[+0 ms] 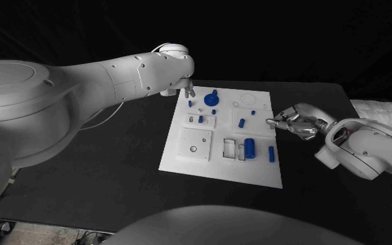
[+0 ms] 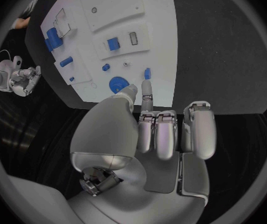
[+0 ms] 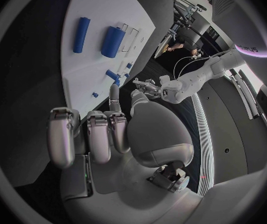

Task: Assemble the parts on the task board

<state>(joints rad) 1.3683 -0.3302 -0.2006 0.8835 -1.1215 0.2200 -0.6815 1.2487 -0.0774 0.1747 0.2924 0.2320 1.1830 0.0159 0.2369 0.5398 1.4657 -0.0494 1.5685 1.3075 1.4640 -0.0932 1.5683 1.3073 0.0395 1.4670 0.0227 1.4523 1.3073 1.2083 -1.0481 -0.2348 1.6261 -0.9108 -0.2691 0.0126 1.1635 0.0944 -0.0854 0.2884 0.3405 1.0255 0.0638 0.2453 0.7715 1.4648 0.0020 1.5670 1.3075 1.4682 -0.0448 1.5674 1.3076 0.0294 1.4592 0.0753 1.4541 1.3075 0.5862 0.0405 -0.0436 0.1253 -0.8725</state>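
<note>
The white task board (image 1: 184, 163) lies in the middle of the black table. On it are a blue gear (image 1: 212, 97) near the far edge, several small blue pegs, a thick blue cylinder (image 1: 250, 148) and a slim blue bar (image 1: 271, 154). My left hand (image 1: 186, 89) hovers at the board's far left corner, beside the gear (image 2: 116, 84) and a small peg (image 2: 147, 73). Most of its fingers (image 2: 164, 134) are curled in and it holds nothing. My right hand (image 1: 295, 123) sits at the board's right edge, fingers (image 3: 99, 134) likewise curled, nothing in it. The cylinder (image 3: 113, 41) and bar (image 3: 81, 28) lie nearer to me than it.
The board (image 2: 158, 59) carries raised white square plates (image 1: 196, 143) with holes and slots. Bare black table (image 1: 98, 171) lies to the left of the board and in front of it. The table's far right corner (image 1: 341, 86) is close behind my right arm.
</note>
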